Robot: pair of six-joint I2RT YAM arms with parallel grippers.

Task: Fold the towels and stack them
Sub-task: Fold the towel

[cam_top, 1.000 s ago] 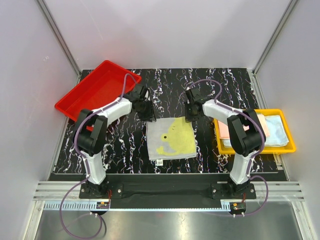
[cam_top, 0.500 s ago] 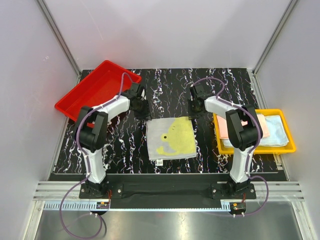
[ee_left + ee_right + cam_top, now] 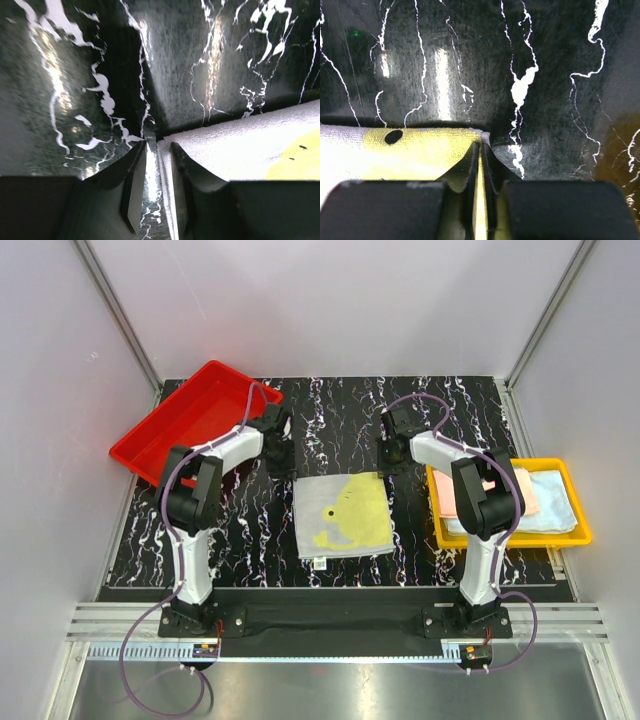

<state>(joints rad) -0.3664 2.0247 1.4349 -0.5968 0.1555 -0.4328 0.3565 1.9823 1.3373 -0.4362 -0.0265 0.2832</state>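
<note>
A white towel (image 3: 345, 515) with a yellow pattern lies flat in the middle of the black marbled table. My left gripper (image 3: 285, 455) is at its far left corner. In the left wrist view the towel (image 3: 240, 150) has its edge in the gap of that gripper (image 3: 158, 145), whose jaws stand apart with table showing between them. My right gripper (image 3: 385, 462) is at the far right corner. The right wrist view shows that gripper (image 3: 481, 145) shut on the towel (image 3: 420, 150), with a thin yellow strip of cloth pinched between its jaws.
A yellow tray (image 3: 515, 542) at the right holds a pink towel (image 3: 447, 498) and a pale blue towel (image 3: 555, 502). A red tray (image 3: 190, 415) sits tilted at the back left. White walls close in the table's back and sides.
Both wrists have shifted slightly outward and back at the towel's far corners. The towel lies where it was.
</note>
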